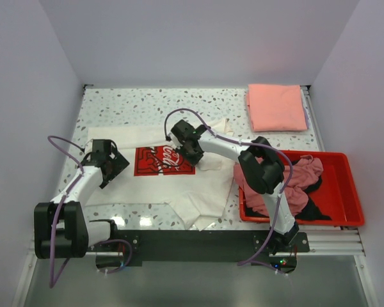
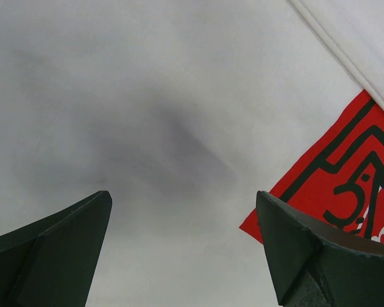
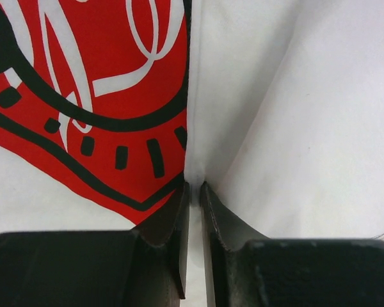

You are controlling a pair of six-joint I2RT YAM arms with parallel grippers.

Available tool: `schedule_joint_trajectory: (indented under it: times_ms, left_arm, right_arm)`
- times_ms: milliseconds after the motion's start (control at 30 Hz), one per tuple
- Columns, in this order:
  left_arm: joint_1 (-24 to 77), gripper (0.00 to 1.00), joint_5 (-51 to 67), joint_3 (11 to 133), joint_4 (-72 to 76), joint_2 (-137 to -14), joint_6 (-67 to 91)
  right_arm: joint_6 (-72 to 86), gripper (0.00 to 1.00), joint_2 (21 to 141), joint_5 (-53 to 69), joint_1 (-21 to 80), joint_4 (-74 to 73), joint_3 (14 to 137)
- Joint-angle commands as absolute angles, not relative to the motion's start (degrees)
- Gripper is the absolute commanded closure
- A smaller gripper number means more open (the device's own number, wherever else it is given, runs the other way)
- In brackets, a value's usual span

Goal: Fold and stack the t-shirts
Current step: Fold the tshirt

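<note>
The white t-shirt [image 1: 198, 185] with the square red Coca-Cola print [image 1: 161, 160] lies spread on the table's middle. My right gripper [image 1: 191, 151] is shut on a pinched fold of its white cloth [image 3: 195, 185] at the print's right edge. My left gripper [image 1: 113, 167] is open, fingers wide apart, low over the shirt's left part [image 2: 179, 147], just left of the print [image 2: 345, 185]. A salmon-pink t-shirt [image 1: 276, 107] lies folded at the back right. Dusty-pink [image 1: 288, 188] and black [image 1: 317, 210] shirts lie crumpled in the bin.
A red plastic bin [image 1: 349, 192] stands at the right front, next to the right arm's base. The speckled table [image 1: 141, 102] has walls at the back and both sides. Purple cables loop above both arms.
</note>
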State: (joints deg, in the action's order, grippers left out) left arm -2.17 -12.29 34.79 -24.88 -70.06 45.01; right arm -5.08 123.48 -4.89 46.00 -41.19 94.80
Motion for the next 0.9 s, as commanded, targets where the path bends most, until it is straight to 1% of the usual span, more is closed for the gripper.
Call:
schedule_joint_trajectory:
  times_ms: [0, 33, 67, 167, 200, 433, 533, 867]
  left_arm:
    - [-1.9, 0.00, -13.8, 34.8, -23.2, -70.0, 45.8]
    - [-2.0, 0.00, -13.8, 34.8, -23.2, -70.1, 45.8]
    - [-2.0, 0.00, -13.8, 34.8, -23.2, -70.1, 45.8]
    - [-2.0, 0.00, -13.8, 34.8, -23.2, -70.0, 45.7]
    - [-1.9, 0.00, -13.8, 34.8, -23.2, -70.0, 45.9]
    - [-1.9, 0.00, -13.7, 34.8, -23.4, -70.1, 45.9]
    - [-2.0, 0.00, -13.7, 35.0, -23.6, -69.9, 46.0]
    - [-1.9, 0.00, -13.9, 35.1, -23.9, -69.7, 46.1]
  right_arm:
    - [-4.2, 0.87, 123.7, -6.7, 46.0, -43.5, 96.4]
    - [-4.0, 0.89, 123.7, -6.9, 45.9, -43.6, 96.7]
    - [-3.7, 0.94, 123.6, -7.1, 46.0, -43.8, 96.9]
    - [-2.6, 0.98, 122.1, -6.9, 45.9, -44.6, 97.8]
    - [-2.2, 1.00, 121.0, -6.5, 46.0, -44.9, 98.0]
    - [1.1, 1.00, 117.1, -0.1, 45.9, -47.6, 97.9]
    - [1.8, 1.00, 117.4, 4.5, 46.0, -48.9, 98.3]
    - [3.7, 0.99, 119.2, 11.9, 46.3, -50.5, 100.7]
